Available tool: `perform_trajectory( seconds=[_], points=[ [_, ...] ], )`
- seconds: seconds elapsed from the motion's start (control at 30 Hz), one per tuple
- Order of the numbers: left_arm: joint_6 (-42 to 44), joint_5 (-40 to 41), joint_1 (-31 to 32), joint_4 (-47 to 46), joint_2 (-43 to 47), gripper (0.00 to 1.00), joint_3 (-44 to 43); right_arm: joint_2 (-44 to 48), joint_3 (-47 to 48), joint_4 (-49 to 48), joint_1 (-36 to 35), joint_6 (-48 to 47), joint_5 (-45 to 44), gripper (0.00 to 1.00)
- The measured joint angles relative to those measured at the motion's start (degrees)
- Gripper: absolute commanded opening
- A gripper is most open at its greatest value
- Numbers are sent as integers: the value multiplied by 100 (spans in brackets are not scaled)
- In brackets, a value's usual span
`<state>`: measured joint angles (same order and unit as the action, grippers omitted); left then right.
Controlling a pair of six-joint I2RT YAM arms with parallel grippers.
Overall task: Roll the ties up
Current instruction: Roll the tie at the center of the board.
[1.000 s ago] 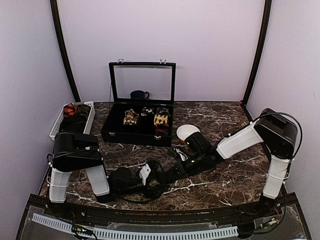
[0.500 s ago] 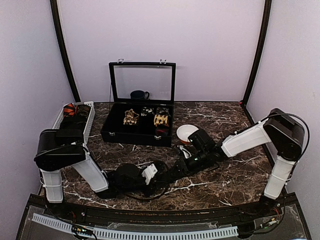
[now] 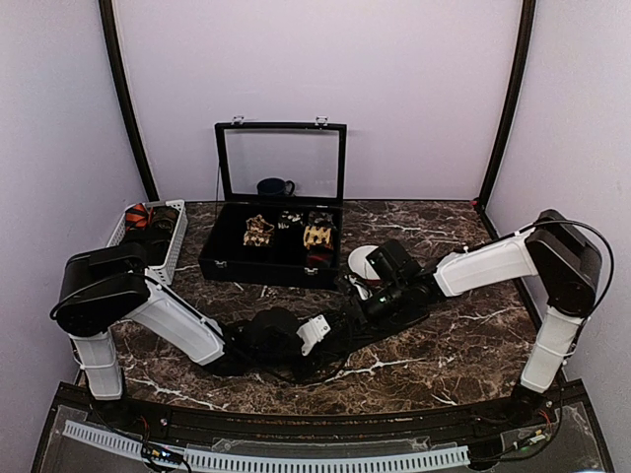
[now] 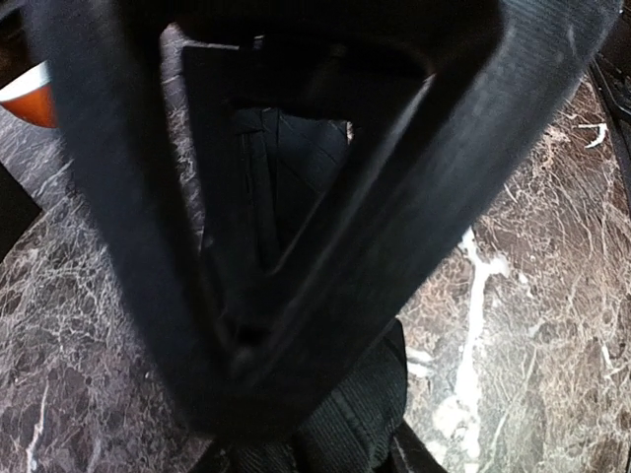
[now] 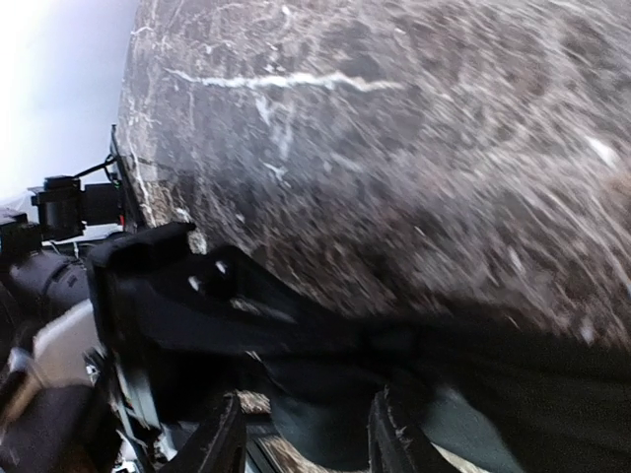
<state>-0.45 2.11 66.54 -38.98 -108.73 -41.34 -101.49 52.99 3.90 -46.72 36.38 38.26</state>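
A plain black necktie (image 4: 284,172) of soft woven fabric lies flat on the dark brown, white-veined marble table (image 3: 473,340), near the middle, between the two arms. Its back shows a straight stitched seam and crisp folds. One end near the left wrist camera looks bunched and ribbed.

The left gripper (image 3: 340,326) reaches in low from the left. Its black fingers (image 4: 118,227) stand apart with the bunched end of the tie between them, but I cannot tell whether they pinch it. The right gripper (image 5: 306,409) comes in from the right. Its jaws stand partly apart with dark cloth lying in the gap and across in front of them, and neither pad visibly presses it.

At the far centre stands a black hinged case (image 3: 225,266) with its glass lid (image 3: 281,163) upright. Inside are rolled ties (image 3: 258,232) in tan, black-and-white and red patterns. A dark blue mug (image 3: 275,186) shows through the lid. A white round bowl (image 3: 365,258) sits just right of the case. At the far left, a white wire basket (image 3: 111,251) holds a red-and-orange patterned roll (image 3: 138,216).
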Motion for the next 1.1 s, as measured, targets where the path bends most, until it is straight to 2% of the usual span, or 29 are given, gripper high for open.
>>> perform_trajectory(
  seconds=[0.13, 0.33, 0.5, 0.63, 0.7, 0.77, 0.9, 0.97, 1.1],
  points=[
    [-24, -52, -11, 118, 0, 38, -55, -352, 251, 90, -44, -118, 111, 33],
    [-68, -205, -76, 162, 0, 38, -55, -603, 472, 496, -52, -472, 146, 42],
    [-68, -278, -114, 179, 0, 38, -63, -597, 610, 839, -55, -688, 98, 35],
    [-68, -350, -149, 181, 0, 38, -66, -603, 717, 1117, -55, -857, 76, 46],
    [-68, -374, -170, 199, 0, 37, -74, -603, 756, 1224, -55, -920, 85, 48],
    [-66, -400, -179, 232, 0, 37, -94, -592, 765, 1329, -55, -970, 81, 42],
    [-66, -446, -190, 247, 0, 38, -103, -614, 802, 1506, -55, -1045, 87, 16],
    [-61, -466, -199, 262, 0, 39, -109, -673, 887, 1567, -55, -1121, 120, 1],
    [-24, -555, -245, 289, -11, 51, -127, -748, 955, 1589, -48, -1231, 175, 0]
  ],
)
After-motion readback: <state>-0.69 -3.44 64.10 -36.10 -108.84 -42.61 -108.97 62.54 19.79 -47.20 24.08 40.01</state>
